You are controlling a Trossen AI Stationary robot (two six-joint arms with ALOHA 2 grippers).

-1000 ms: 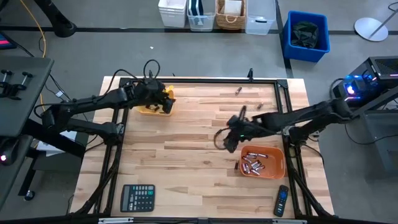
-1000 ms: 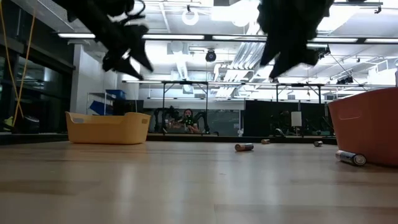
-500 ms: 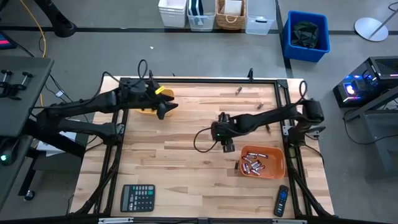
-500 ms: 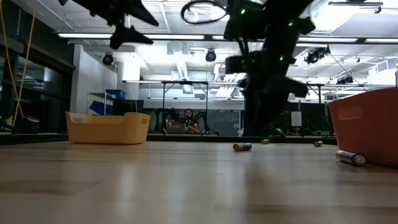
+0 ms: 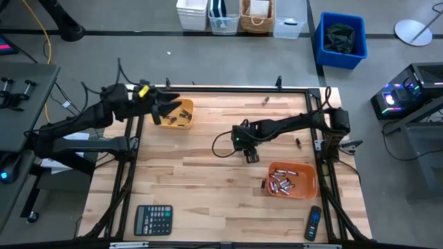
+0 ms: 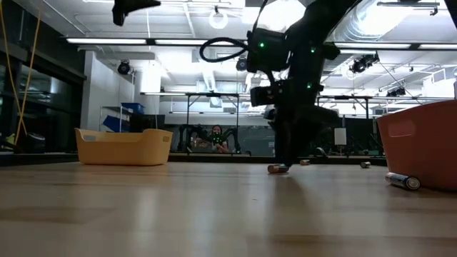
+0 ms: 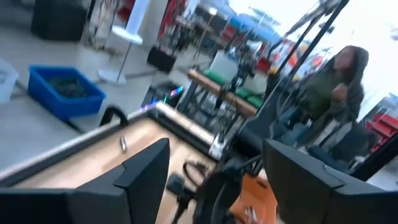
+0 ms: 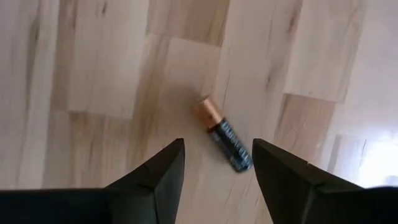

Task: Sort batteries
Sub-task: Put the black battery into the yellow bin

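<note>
One loose battery (image 8: 224, 141), copper-capped at one end and dark along its body, is lying flat on the wooden worktop (image 5: 208, 194) directly below the right gripper (image 8: 217, 163), lined up with the open gap between its two dark jaws and touching neither. In the overhead picture the right gripper (image 5: 250, 151) is pointing down near the middle of the worktop, just inboard of the orange bin (image 5: 311, 189), where a cluster of batteries (image 5: 282, 184) is already lying. In the table-level view the same gripper (image 6: 280, 163) is reaching almost to the wood, right over the battery (image 6: 279, 168). Another cell (image 6: 404, 181) is resting just beside the orange bin's (image 6: 421, 139) wall, and two more (image 5: 265, 101) (image 5: 298, 142) are lying apart toward the far and right edges. The left gripper (image 5: 165, 109) is hanging raised above the far-left part of the yellow bin (image 5: 185, 105), jaws spread wide and empty. A calculator (image 5: 153, 220) and a remote control (image 5: 313, 223) are sitting along the worktop's near edge.
</note>
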